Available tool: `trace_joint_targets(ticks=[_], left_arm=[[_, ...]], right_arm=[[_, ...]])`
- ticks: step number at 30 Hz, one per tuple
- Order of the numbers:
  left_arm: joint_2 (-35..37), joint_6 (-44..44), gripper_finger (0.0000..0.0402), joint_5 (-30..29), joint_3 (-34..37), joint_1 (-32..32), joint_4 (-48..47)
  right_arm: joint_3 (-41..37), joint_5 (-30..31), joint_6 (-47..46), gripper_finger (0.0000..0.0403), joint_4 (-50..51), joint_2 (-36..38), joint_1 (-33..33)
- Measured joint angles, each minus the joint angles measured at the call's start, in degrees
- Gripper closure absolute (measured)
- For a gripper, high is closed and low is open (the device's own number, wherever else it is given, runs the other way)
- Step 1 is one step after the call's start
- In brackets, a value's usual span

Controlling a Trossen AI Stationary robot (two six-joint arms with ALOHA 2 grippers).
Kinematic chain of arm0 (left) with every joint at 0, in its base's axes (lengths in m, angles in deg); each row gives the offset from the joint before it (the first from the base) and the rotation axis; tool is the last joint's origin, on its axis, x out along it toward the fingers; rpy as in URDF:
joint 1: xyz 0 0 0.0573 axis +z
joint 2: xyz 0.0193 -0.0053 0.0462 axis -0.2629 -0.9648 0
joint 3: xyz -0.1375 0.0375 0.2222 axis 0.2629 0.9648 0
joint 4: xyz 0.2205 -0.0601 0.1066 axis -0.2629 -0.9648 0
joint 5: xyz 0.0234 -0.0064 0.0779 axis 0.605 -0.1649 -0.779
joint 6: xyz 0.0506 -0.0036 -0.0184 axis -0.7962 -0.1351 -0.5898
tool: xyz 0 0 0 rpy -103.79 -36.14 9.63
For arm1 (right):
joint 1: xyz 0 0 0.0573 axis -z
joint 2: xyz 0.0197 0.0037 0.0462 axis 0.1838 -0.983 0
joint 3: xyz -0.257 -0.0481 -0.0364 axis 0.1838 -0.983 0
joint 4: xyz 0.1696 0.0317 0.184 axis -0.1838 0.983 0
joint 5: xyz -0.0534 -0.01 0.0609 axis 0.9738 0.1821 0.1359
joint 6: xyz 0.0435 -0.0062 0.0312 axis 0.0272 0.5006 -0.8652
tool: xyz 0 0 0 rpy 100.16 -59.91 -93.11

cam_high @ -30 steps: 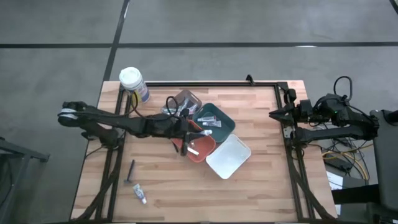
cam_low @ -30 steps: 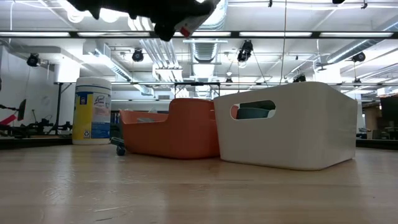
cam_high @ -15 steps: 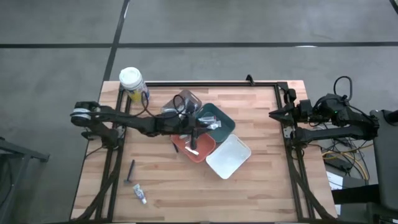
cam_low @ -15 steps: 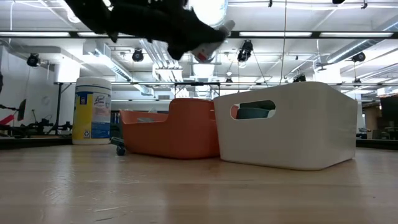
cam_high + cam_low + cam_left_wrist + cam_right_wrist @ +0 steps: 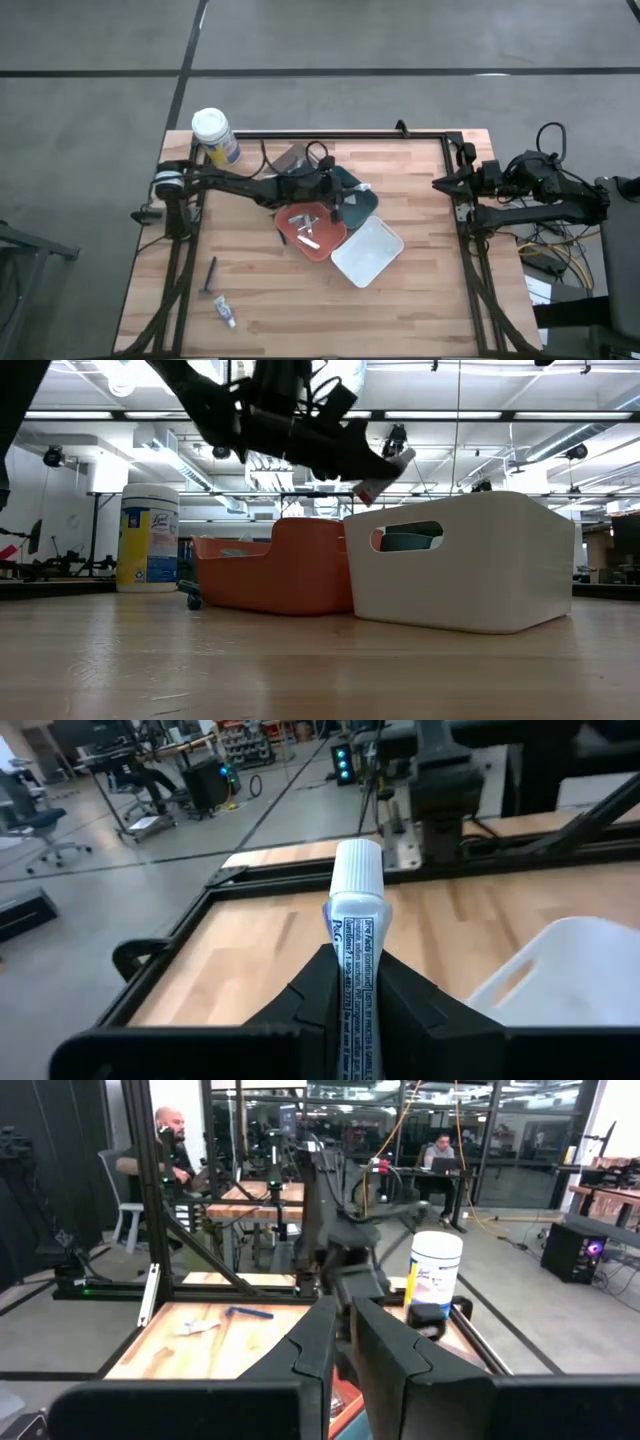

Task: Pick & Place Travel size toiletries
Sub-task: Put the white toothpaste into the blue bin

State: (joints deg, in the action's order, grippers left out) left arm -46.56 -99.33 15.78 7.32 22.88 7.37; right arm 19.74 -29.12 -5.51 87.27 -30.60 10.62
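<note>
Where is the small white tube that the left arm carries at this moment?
The small white tube is clamped in the left gripper, raised in the air over the teal tray, just behind the orange tray near the table's middle.

Lower part of small tube (image 5: 356, 960) hidden betw. left gripper (image 5: 355, 1005) fingers; print too small to read. Teal tray (image 5: 352, 195) partly covered by left arm in high view. Items in orange tray (image 5: 312, 232) too small to ID. Right gripper (image 5: 440, 183) fingers: can't tell.
</note>
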Motion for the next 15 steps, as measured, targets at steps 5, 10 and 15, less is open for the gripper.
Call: trace_joint_targets(ticks=[5, 10, 15], left_arm=[[-2.1, -0.5, 0.0353, 0.0, -0.9, 2.4, 0.2], [-2.2, 0.2, 0.0353, 0.4, -0.8, 3.5, -2.5], [-2.1, 4.1, 0.0346, 2.7, -1.1, 3.5, -3.0]], right_arm=[[0.0, 0.0, 0.0, 0.0369, 0.0, 0.0, 0.0], [0.0, 0.0, 0.0, 0.0369, 0.0, 0.0, 0.0], [0.0, 0.0, 0.0, 0.0369, 0.0, 0.0, 0.0]])
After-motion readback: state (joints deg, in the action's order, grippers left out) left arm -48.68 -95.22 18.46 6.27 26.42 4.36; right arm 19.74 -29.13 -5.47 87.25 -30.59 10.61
